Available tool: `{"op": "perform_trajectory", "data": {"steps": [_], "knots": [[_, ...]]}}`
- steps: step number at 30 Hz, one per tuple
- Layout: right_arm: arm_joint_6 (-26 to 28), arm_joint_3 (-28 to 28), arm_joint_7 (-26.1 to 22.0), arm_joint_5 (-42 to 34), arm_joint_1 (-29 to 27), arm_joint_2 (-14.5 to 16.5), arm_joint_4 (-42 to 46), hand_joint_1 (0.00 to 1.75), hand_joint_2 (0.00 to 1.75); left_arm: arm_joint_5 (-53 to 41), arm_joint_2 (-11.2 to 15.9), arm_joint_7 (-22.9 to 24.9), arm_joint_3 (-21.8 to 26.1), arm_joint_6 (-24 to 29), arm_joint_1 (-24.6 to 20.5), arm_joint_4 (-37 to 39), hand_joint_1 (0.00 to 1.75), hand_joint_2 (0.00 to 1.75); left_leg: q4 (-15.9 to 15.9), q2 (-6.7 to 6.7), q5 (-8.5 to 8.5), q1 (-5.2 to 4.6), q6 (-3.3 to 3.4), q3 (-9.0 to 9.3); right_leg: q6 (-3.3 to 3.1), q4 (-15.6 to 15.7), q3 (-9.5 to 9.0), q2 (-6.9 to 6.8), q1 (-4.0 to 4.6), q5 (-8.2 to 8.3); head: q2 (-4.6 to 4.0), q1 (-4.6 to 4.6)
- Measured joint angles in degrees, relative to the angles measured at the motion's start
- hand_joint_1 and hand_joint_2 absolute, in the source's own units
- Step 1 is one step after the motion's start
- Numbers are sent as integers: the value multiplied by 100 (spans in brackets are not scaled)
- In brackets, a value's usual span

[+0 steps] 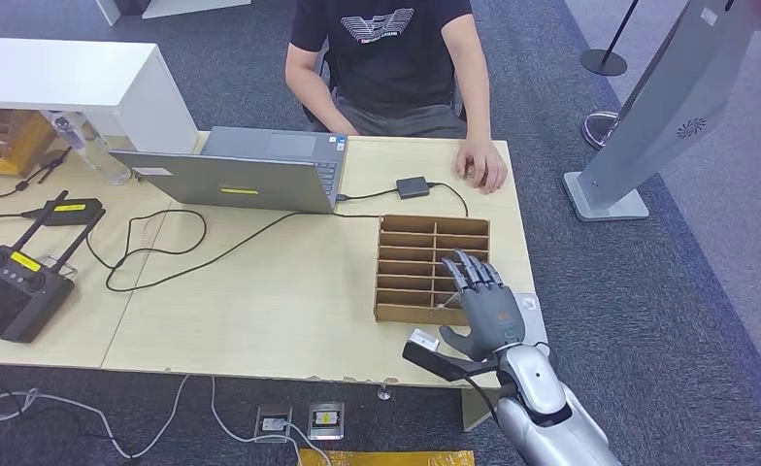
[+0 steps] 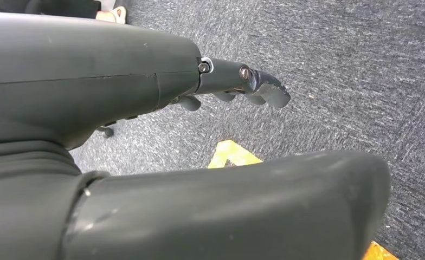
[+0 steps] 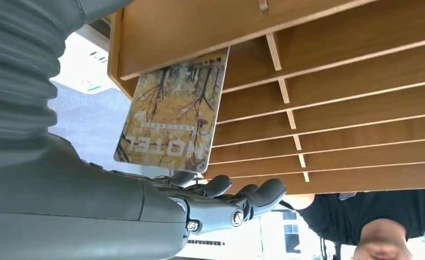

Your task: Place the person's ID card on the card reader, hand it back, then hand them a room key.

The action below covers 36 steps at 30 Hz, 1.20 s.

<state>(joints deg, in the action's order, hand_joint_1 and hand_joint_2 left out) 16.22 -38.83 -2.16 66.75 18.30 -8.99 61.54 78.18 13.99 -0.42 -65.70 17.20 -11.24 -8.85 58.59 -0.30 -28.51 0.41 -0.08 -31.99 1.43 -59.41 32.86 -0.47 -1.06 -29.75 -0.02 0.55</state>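
Note:
A wooden slotted rack (image 1: 433,254) lies on the table's right part. My right hand (image 1: 485,303) is spread over its near right corner, thumb apart. In the right wrist view a room key card (image 3: 172,116) printed HOTEL sticks tilted out of an end slot of the rack (image 3: 329,108), with my right hand (image 3: 91,206) close behind it and its fingertips (image 3: 243,197) just past the card's free edge. The small black card reader (image 1: 413,186) sits beyond the rack, cabled to the laptop. The person's hand (image 1: 483,165) rests beside it. My left hand (image 2: 91,70) hangs over carpet, holding nothing.
The person (image 1: 386,58) sits across the table. An open laptop (image 1: 250,170) stands mid-table, with a black remote controller (image 1: 13,291), loose cables (image 1: 163,254) and a bottle (image 1: 90,146) to the left. A grey kiosk stand (image 1: 668,107) is on the floor at right.

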Motion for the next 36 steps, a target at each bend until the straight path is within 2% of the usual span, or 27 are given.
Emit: {"op": "perform_trajectory", "data": {"steps": [15, 23, 36], "knots": [[-77, 105, 25, -2, 60, 28, 275, 0, 175, 32, -6, 0, 0, 39, 0, 0, 0, 0, 0, 0, 0, 0, 0, 0, 0, 0, 0, 0, 0, 0, 0, 1], [-586, 289, 85, -1, 66, 19, 997, 0, 175, 55, -8, -2, 0, 37, -1, 0, 0, 0, 0, 3, 0, 0, 0, 3, 0, 0, 1, 3, 0, 0, 0, 0], [-1070, 331, 129, 24, 28, 12, 1148, 0, 175, 69, -43, 4, 0, 44, -3, 0, 0, 0, 0, 9, 0, 0, 0, 3, 0, 0, 1, 6, 0, 1, 0, 1]]}}
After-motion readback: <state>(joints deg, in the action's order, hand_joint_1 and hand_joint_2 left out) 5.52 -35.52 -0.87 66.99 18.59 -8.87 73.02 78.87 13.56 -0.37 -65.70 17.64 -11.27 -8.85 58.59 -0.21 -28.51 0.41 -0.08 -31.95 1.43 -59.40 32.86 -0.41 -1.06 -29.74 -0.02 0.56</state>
